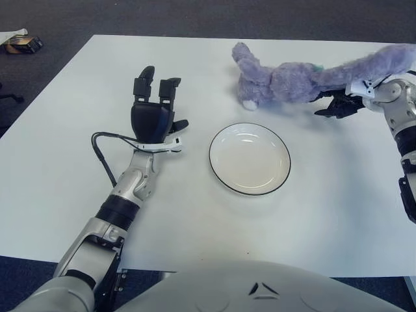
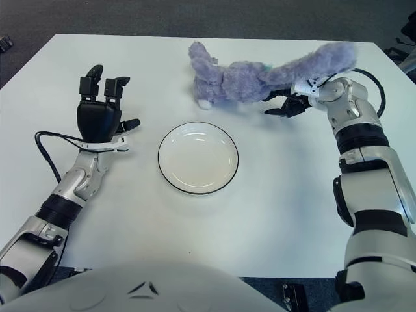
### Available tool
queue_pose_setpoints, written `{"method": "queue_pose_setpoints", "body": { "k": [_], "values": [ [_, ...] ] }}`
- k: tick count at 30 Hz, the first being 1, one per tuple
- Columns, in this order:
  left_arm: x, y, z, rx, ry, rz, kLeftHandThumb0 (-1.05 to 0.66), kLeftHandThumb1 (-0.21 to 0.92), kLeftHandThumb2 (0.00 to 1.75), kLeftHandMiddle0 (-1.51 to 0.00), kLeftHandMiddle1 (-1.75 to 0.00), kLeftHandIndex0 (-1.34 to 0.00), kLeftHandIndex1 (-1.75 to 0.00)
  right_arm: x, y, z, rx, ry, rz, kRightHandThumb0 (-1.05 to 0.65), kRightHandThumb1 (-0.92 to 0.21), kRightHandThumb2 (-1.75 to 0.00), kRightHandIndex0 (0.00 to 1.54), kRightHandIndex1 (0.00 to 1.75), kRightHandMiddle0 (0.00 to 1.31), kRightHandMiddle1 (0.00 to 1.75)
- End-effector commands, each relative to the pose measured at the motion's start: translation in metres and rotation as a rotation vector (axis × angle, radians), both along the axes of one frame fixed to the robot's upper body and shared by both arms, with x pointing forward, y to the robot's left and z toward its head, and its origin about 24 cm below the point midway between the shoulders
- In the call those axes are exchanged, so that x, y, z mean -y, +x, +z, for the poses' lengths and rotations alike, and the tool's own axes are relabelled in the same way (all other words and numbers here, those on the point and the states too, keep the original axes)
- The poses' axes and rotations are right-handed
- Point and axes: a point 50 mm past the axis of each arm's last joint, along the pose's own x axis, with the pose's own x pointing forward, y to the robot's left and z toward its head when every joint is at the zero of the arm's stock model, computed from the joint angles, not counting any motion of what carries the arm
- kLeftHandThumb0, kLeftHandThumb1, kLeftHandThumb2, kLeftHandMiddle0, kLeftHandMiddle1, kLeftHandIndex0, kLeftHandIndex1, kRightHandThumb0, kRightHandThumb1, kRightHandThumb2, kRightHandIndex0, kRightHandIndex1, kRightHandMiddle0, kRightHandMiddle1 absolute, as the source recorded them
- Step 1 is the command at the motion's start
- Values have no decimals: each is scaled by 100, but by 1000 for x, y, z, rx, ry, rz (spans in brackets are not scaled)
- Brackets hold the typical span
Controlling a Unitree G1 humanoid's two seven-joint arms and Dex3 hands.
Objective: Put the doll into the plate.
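Left hand (image 1: 153,116): black three-finger unit, blocky black fingertips, blue-black palm shell, white band at wrist. Thin black cable (image 1: 103,156) loops from wrist along forearm. Left forearm (image 1: 127,192): silver-grey metal segments, black ring joints. Right hand (image 2: 289,104): black fingers, white-silver wrist housing, small dark screws. Right arm (image 2: 367,188): silver shells alternating with black ribbed collars; black cable (image 2: 374,88) curves behind wrist. Torso (image 1: 260,286): smooth grey dome, small dark triangular marking.

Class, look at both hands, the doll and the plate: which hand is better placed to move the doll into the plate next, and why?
The right hand: it is at the doll's ears, open just under them. The left hand shows left of the empty plate, open, away from the doll.
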Motion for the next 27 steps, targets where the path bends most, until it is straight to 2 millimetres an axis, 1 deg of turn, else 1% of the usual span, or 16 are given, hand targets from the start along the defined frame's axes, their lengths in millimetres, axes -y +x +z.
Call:
{"method": "queue_pose_setpoints", "body": {
  "k": [1, 2, 3, 5, 7, 11, 14, 16, 17, 20, 21, 23, 26, 27],
  "values": [
    [-1, -2, 0, -2, -5, 4, -42, 24, 107, 0, -60, 0, -116, 0, 0, 5, 29, -47, 32, -75, -92, -50, 2, 58, 0, 37],
    [-1, -2, 0, -5, -8, 4, -42, 25, 107, 0, -60, 0, -116, -1, 0, 6, 32, -60, 41, -77, -92, -49, 2, 53, 0, 34],
    [-1, -2, 0, -6, -10, 3, -42, 25, 107, 0, -59, 0, -117, -2, -1, 6, 34, -70, 47, -79, -92, -46, 1, 42, 0, 28],
    [-1, -2, 0, -9, -15, 1, -42, 25, 107, 0, -59, 0, -117, -3, -1, 7, 35, -94, 59, -83, -92, -41, 0, 28, 0, 20],
    [-1, -3, 0, -12, -24, -7, -41, 25, 106, 0, -59, 0, -117, -3, -1, 9, 34, -120, 67, -87, -92, -38, 0, 20, 0, 14],
    [0, -4, 1, -23, -46, -18, -38, 26, 107, 0, -59, 0, -118, -2, -1, 14, 49, -175, 63, -92, -91, -32, 0, 10, 0, 4],
    [-1, -4, 1, -27, -53, -22, -37, 26, 107, 0, -59, 0, -118, -1, -1, 17, 62, -197, 51, -93, -88, -30, 0, 7, 0, 1],
    [0, -4, 1, -33, -64, -31, -36, 27, 107, 0, -59, 0, -118, 6, 0, 21, 80, -234, 10, -93, -87, -29, 0, 6, 0, 1],
    [0, -4, 0, -36, -70, -36, -36, 27, 107, 0, -60, 0, -118, 9, 1, 23, 92, -253, -10, -91, -84, -30, 0, 6, 0, 1],
    [1, -5, 0, -41, -82, -45, -34, 27, 108, 0, -61, 0, -120, 12, 1, 25, 130, -288, -40, -82, -68, -49, 3, 4, 0, 5],
    [1, -5, 0, -44, -89, -48, -33, 27, 108, 0, -61, 0, -120, 14, 2, 25, 157, -297, -55, -80, -65, -52, 3, 4, 0, 6],
    [2, -5, 0, -51, -105, -53, -33, 27, 108, 0, -62, 0, -121, 17, 3, 25, 228, -311, -102, -68, -53, -68, 6, 5, 0, 16],
    [2, -5, 0, -55, -116, -57, -33, 28, 109, 0, -63, 0, -121, 24, 4, 24, 321, -343, -165, -58, -44, -81, 12, 8, 0, 28],
    [2, -5, 0, -55, -117, -57, -33, 28, 109, 0, -63, 0, -121, 25, 4, 25, 339, -351, -175, -56, -43, -83, 14, 9, 0, 30]
  ]
}}
